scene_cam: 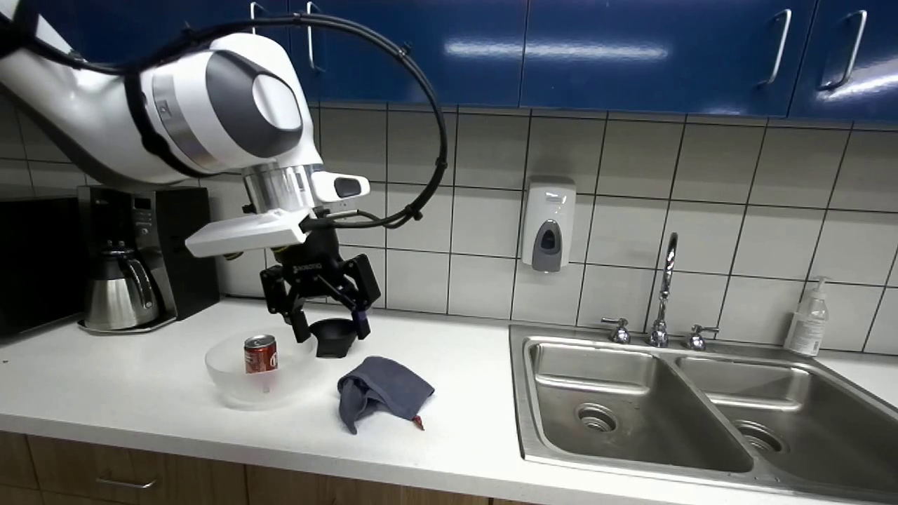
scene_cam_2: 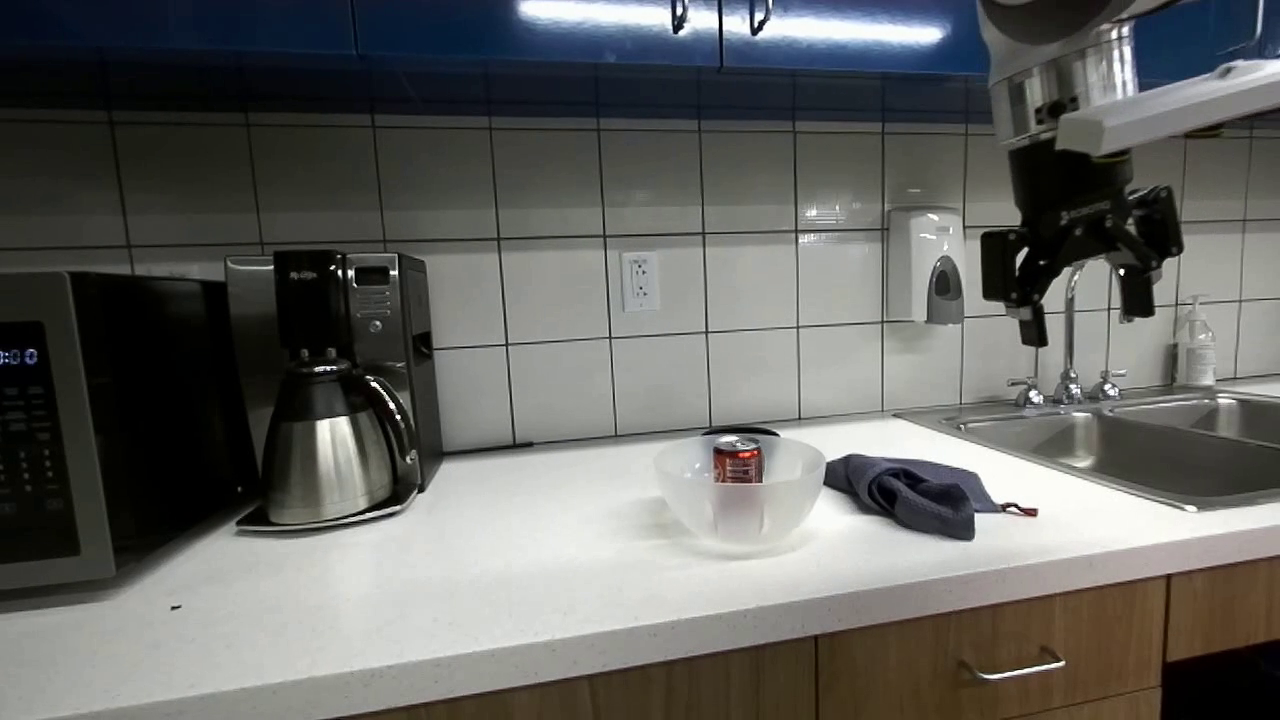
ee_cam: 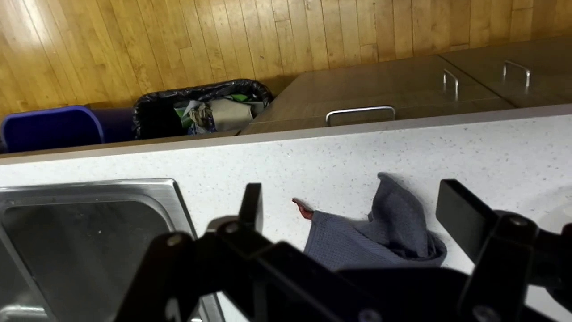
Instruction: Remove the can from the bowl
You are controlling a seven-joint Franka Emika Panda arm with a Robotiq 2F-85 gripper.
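The can [scene_cam: 261, 356] is small, red-brown, with a silvery top. It stands upright inside the whitish translucent bowl [scene_cam: 228, 379] on the counter. In an exterior view the can [scene_cam_2: 738, 462] shows above the rim of the bowl [scene_cam_2: 690, 505], its lower part blurred through the wall. My gripper [scene_cam: 332, 328] is open and empty, above the counter. In an exterior view the gripper [scene_cam_2: 1085, 318] is higher than the bowl and to its right. In the wrist view the fingers [ee_cam: 351, 194] are wide apart above the cloth; the bowl shows only faintly at the right edge [ee_cam: 552, 210].
A grey-blue cloth [scene_cam: 393, 386] lies beside the bowl. A small black cup [scene_cam: 334, 345] stands behind it. The steel sink [scene_cam: 526, 393] is on the right. A coffee maker [scene_cam_2: 330, 440] and a microwave [scene_cam_2: 150, 400] stand left. The counter's front edge [ee_cam: 286, 139] shows in the wrist view.
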